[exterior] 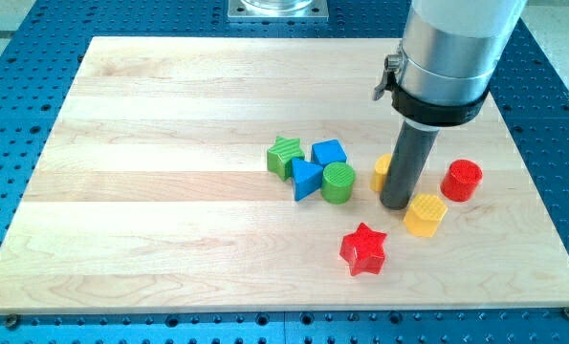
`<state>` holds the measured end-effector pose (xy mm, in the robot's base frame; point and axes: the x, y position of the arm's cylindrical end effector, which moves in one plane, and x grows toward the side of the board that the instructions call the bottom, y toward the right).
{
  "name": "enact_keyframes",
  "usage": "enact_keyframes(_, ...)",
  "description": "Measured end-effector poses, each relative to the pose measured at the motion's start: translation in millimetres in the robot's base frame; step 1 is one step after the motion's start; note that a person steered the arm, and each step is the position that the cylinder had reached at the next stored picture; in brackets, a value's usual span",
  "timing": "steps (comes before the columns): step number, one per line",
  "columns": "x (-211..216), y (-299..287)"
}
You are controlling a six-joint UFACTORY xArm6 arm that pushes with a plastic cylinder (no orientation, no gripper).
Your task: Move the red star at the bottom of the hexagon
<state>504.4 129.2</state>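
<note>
The red star (363, 248) lies on the wooden board near the view's bottom, right of centre. The yellow hexagon (425, 214) sits up and to the right of the star, a short gap apart. My tip (396, 204) rests on the board just left of the hexagon and above the star. A second yellow block (382, 172) is partly hidden behind the rod, so its shape is unclear.
A red cylinder (462, 180) stands right of the rod. A cluster left of the rod holds a green star (284, 156), a blue cube (329, 153), a blue triangle (306, 179) and a green cylinder (338, 182). The board's right edge (542, 191) is near.
</note>
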Motion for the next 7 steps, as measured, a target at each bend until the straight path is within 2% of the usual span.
enact_keyframes(1,16,-17)
enact_keyframes(2,24,23)
enact_keyframes(3,24,32)
enact_keyframes(5,33,-87)
enact_keyframes(6,65,-99)
enact_keyframes(7,67,-41)
